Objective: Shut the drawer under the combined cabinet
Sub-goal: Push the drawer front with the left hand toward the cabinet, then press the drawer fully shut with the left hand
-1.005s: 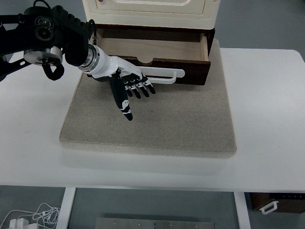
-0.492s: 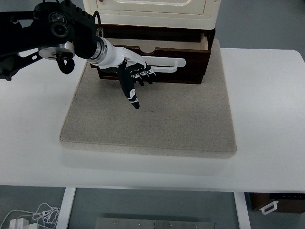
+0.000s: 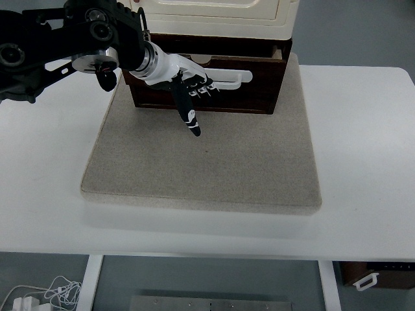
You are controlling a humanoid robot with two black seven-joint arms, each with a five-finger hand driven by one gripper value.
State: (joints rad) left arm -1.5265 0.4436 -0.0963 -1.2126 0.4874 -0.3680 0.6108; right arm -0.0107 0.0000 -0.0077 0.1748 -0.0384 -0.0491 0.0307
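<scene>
The drawer (image 3: 214,91) sits at the mat's (image 3: 201,162) far edge under the cabinet (image 3: 214,16), still partly open, its white handle (image 3: 227,79) across the front. My left hand (image 3: 181,81) presses flat against that front, fingers (image 3: 204,87) loosely extended and holding nothing, thumb pointing down over the mat.
</scene>
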